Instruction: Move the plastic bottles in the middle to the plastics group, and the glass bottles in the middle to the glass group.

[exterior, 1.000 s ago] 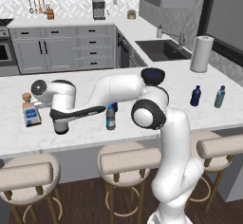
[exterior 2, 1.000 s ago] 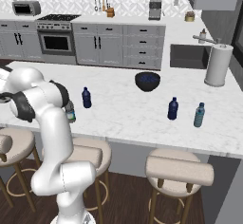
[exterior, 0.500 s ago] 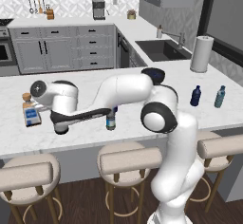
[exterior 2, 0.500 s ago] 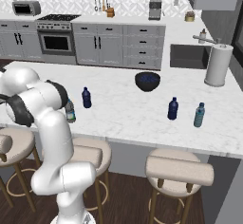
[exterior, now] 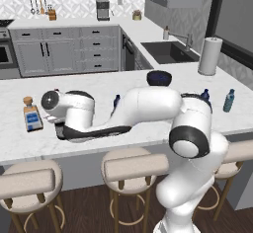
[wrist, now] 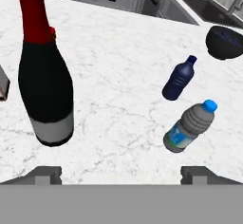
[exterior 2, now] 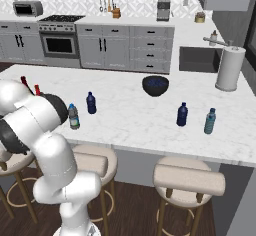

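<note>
1. End effector (wrist: 121, 173): fingers spread wide, nothing pinched between them.
2. Wine bottle (wrist: 45, 80): upright on the tabletop (wrist: 118, 66), ahead and left of the end effector, long axis vertical, nearest of the three.
3. Clear plastic bottle (wrist: 190, 126): ahead and right, close.
4. Dark blue bottle (wrist: 179, 79): beyond the clear one, slightly more central.
5. Judgement: next grasp demands a sideways shift; neither target sits between the fingers.

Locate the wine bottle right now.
The wine bottle stands upright on the counter at the left of the hand view, well apart from the blue bottle and clear bottle on the right.
</note>
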